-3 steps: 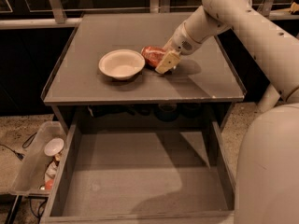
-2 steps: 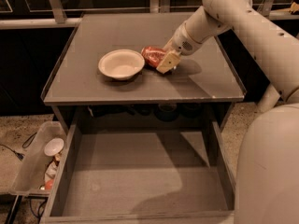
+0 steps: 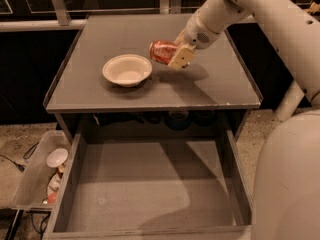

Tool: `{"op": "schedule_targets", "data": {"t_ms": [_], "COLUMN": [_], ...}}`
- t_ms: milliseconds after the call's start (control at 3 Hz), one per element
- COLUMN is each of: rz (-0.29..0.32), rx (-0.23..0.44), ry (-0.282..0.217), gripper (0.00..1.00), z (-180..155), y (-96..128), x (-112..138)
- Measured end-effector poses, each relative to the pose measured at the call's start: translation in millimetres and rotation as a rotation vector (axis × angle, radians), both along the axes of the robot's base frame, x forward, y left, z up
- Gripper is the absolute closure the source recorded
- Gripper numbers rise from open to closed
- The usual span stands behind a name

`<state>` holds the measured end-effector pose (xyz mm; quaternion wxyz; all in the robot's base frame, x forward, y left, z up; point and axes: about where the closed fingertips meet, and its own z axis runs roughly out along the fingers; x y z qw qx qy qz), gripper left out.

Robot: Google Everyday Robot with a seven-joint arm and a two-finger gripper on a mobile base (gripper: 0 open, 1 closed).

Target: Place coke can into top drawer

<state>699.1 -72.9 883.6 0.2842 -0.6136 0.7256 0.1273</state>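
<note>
The coke can (image 3: pixel 162 51), red with whitish markings, lies sideways in my gripper (image 3: pixel 176 56), lifted a little above the grey cabinet top (image 3: pixel 215 84). The gripper is shut on the can, just right of the cream-white bowl (image 3: pixel 127 69). My white arm reaches in from the upper right. The top drawer (image 3: pixel 150 189) is pulled open below the cabinet top, its flat grey floor bare, its low side walls visible left and right.
A translucent plastic bin (image 3: pixel 35 176) with small items stands on the floor left of the drawer. My white base (image 3: pixel 290 184) fills the lower right. A dark window wall runs behind the cabinet.
The gripper has lifted the can off the cabinet top and raised it slightly; the bowl has shifted slightly left.
</note>
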Motion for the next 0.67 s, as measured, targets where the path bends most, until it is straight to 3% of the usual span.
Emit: {"op": "schedule_targets", "data": {"t_ms": [667], "rz": [0.066], "rx": [0.004], "ry": [-0.077], "gripper": [1.00], "z": [70], "y": [-23], "x": [-59]}}
